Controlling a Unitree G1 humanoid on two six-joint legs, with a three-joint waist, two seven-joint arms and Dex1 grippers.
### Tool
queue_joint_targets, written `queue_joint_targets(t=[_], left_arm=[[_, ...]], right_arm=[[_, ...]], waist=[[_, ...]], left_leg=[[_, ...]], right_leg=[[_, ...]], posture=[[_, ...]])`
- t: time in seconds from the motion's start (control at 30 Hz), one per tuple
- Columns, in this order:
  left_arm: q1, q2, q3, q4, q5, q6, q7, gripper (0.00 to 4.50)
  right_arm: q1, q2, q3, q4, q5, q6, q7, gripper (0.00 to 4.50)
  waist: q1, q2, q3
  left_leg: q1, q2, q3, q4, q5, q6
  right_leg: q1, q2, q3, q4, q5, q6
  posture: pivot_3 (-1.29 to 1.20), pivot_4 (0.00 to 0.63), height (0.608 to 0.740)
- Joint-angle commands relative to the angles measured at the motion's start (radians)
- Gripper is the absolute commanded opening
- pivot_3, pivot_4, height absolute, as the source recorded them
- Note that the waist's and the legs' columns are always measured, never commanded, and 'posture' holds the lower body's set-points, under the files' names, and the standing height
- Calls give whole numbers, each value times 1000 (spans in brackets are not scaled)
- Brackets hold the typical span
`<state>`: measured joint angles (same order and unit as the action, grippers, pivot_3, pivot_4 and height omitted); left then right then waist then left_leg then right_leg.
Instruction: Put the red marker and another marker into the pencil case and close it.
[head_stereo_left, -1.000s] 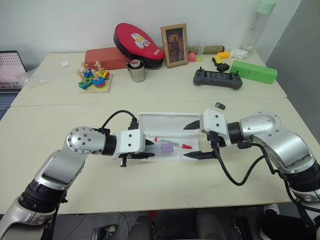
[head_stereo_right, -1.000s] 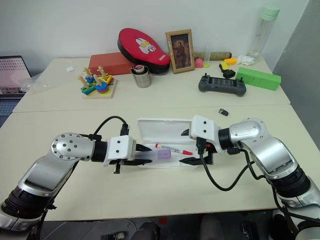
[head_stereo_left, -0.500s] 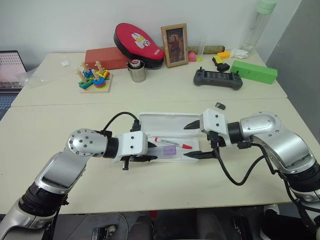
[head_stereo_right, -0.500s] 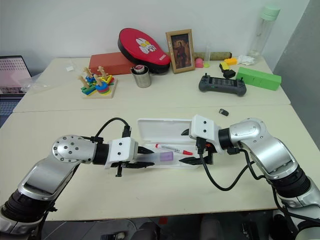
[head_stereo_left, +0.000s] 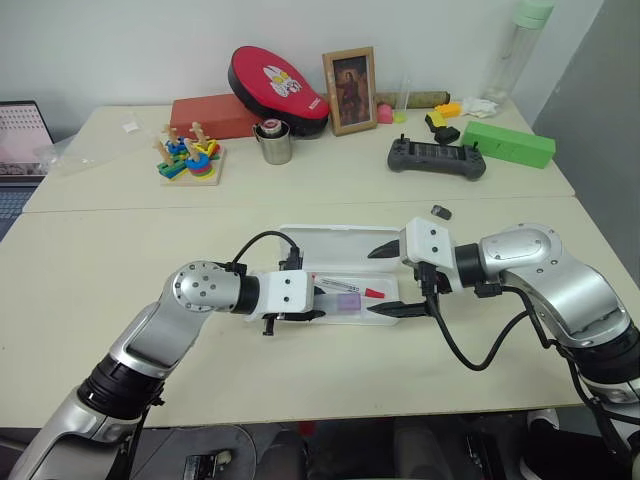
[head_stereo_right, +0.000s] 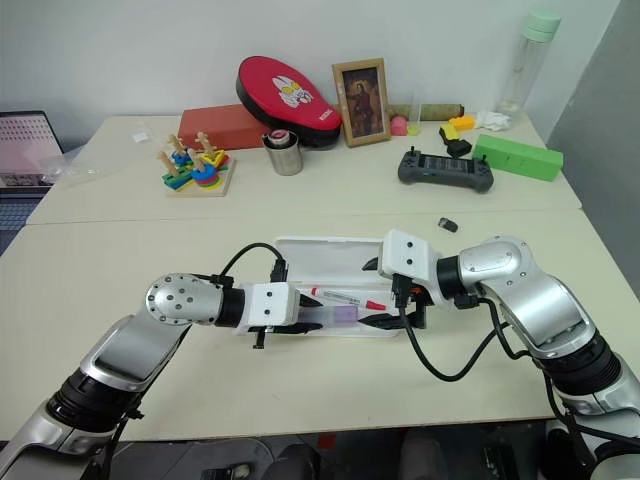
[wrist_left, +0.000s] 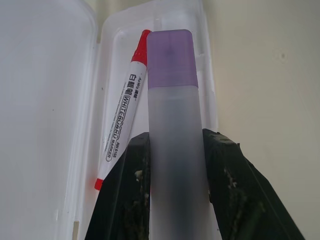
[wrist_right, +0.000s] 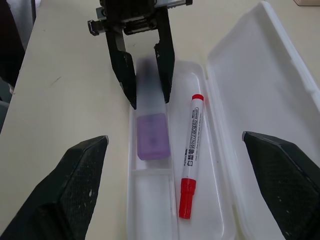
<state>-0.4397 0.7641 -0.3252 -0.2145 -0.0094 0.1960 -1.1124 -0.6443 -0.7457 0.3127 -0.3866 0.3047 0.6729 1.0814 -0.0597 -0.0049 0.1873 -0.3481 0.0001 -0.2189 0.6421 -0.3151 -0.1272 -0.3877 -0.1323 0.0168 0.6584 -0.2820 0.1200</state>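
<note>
The two head views look forward and down from above the near edge of the table (head_stereo_left: 90, 290), taking in both arms and the far clutter; they share almost the whole scene, slightly offset sideways. The left wrist view sits close behind the left gripper (wrist_left: 175, 145), looking rightward along the lavender marker (wrist_left: 175, 125) into the open case (wrist_left: 45, 100). The right wrist view faces leftward between the spread fingers of the right gripper (wrist_right: 175, 185), sharing that case, the red marker (wrist_right: 191, 150) and the left gripper with it.
</note>
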Motion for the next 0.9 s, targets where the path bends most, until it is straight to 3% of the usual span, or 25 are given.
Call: queue_joint_targets(t=[0.03, 0.53, 0.57, 0.9], left_arm=[[-20, -7, 1, -5, 9, -19, -6, 1200], [-14, 23, 0, -31, 33, 8, -45, 1200], [-19, 19, 1, -30, 35, 11, -41, 1900], [-39, 4, 16, -43, 19, 39, -38, 3715]], right_arm=[[-7, -4, -30, -18, 6, -8, -3, 4500], [-2, -7, -31, -19, 5, -5, -5, 4500], [-3, -7, -31, -18, 5, -5, -6, 4500], [-5, -5, -30, -14, 3, -8, -6, 4500]], waist=[[0, 0, 0], [0, 0, 0], [1, 0, 0], [0, 0, 0]], left_leg=[[0, 0, 0, 0, 0, 0], [0, 0, 0, 0, 0, 0], [0, 0, 0, 0, 0, 0], [0, 0, 0, 0, 0, 0]], right_leg=[[0, 0, 0, 0, 0, 0], [0, 0, 0, 0, 0, 0], [0, 0, 0, 0, 0, 0], [0, 0, 0, 0, 0, 0]], posture=[[0, 150, 740], [0, 150, 740], [0, 150, 740], [0, 150, 740]])
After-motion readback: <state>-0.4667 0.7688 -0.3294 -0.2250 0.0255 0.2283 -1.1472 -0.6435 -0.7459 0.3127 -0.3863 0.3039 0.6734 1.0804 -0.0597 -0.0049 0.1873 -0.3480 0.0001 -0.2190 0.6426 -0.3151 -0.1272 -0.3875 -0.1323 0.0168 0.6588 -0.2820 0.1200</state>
